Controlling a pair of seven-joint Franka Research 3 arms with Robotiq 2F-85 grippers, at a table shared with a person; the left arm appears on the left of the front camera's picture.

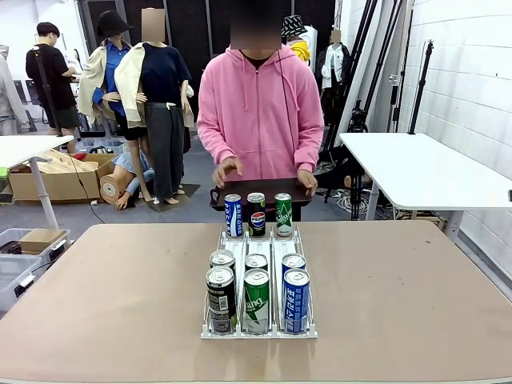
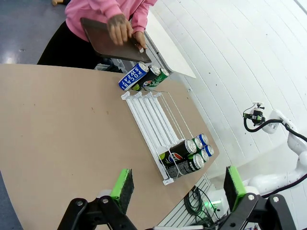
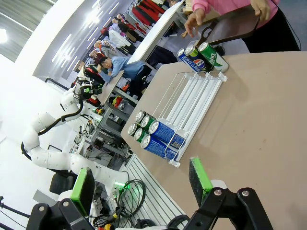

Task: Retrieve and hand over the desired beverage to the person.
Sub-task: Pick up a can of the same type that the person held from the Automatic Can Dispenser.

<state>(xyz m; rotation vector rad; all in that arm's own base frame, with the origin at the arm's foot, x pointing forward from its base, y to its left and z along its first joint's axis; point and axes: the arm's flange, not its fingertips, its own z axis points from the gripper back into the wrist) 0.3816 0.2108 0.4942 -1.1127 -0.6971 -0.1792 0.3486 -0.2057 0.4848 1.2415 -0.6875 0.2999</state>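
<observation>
One wide tan table [image 1: 104, 296] spreads across the front view. At its far side stands the person [image 1: 260, 112] in a pink hooded sweatshirt. They hold a dark brown tray [image 1: 264, 190] level at the table's far edge, with one hand [image 1: 227, 170] raised just off it and the other hand [image 1: 306, 181] at its end.

A white three-lane rack [image 1: 258, 331] lies along the middle of the table, running from my side toward the person. From the front I count nine cans, all upright. Three stand at the rack's far end, just before the tray: a far blue can [image 1: 233, 216], a black Pepsi can [image 1: 256, 214] and a far green can [image 1: 283, 214]. Six sit at the near end in two rows, fronted by a near black can [image 1: 221, 300], a near green can [image 1: 257, 302] and a near blue can [image 1: 295, 301].

The left wrist view looks in from the side. It lets me read "Pocari Sweat" on the far blue can, and it shows the two groups well apart. In it my left gripper [image 2: 178, 179] hangs on my side of the table, jaws spread wide, with nothing between its green pads [image 2: 122, 184].

The right wrist view comes from the opposite side, where the blue cans are nearest and people [image 3: 115, 64] sit at tables farther back. My right gripper [image 3: 140, 172] is equally wide and holds nothing.
</observation>
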